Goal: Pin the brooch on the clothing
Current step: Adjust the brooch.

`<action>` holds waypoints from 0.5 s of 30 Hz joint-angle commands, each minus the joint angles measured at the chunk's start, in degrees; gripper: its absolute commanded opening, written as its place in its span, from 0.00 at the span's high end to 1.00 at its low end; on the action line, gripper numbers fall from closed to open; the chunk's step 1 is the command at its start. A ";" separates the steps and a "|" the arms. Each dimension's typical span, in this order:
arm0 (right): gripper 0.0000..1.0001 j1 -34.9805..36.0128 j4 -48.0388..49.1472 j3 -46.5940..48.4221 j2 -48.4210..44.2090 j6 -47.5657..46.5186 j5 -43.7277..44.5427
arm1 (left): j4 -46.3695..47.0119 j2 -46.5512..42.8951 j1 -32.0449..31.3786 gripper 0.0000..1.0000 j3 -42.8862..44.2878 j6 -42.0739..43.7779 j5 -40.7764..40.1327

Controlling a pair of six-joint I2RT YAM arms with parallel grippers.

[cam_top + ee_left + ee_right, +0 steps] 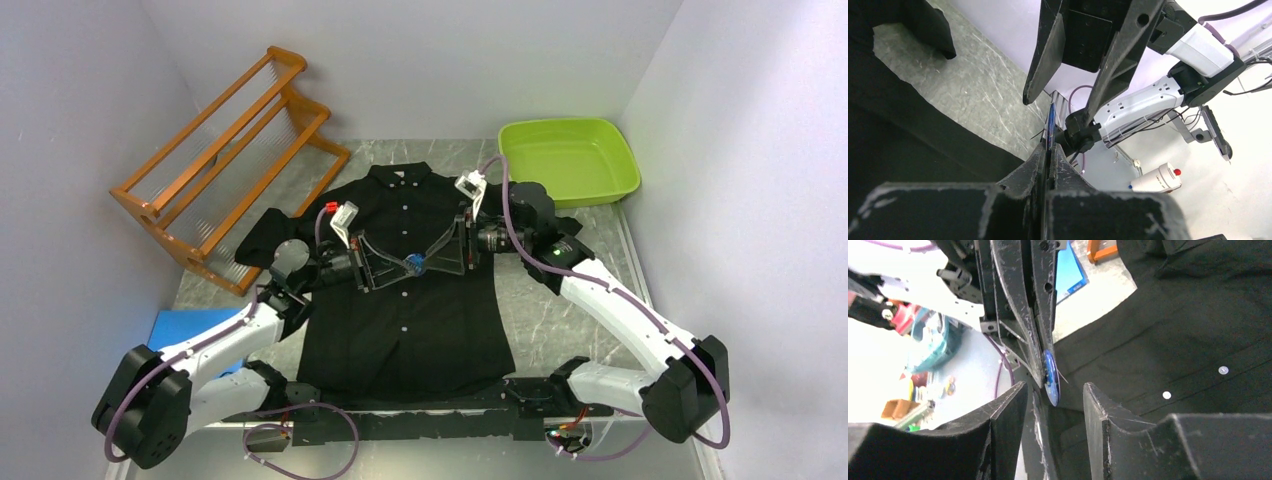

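Black collared shirt [440,330] spread flat, buttoned, centre frame, collar uppermost. Small round blue brooch [415,264] edge-on above its chest, pin apparently sticking out.

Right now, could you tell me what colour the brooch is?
The brooch is blue, clearest in the right wrist view.

A black shirt [400,335] lies flat on the grey desk [560,310], collar toward twelve o'clock. Over its chest the left pincer [398,266] and right pincer [436,259] meet tip to tip — a small blue brooch [415,264] between them. From the shirt, an orange rack [225,165] stands at ten o'clock and a green tray [625,165] at one.
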 commanded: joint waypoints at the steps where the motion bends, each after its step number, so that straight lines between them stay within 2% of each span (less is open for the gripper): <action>1: 0.53 -0.02 9.14 -0.62 -0.51 10.37 4.11 | 1.86 -1.79 -0.37 0.97 -0.82 0.72 -2.06; 7: 0.73 -0.02 11.12 -0.38 1.28 14.50 2.09 | 2.76 -1.88 -0.38 0.97 -1.34 0.45 -2.20; 10: 0.72 0.07 10.47 -0.19 2.22 14.65 1.57 | 3.04 -2.25 -0.38 0.97 -1.51 0.42 -2.29; 13: 0.63 0.13 9.00 -0.31 2.51 13.70 2.33 | 2.57 -2.80 -0.38 0.97 -1.45 0.69 -2.39; 15: 0.62 0.07 8.59 -0.25 2.71 13.31 2.26 | 2.01 -3.13 -0.36 0.97 -1.20 0.98 -2.42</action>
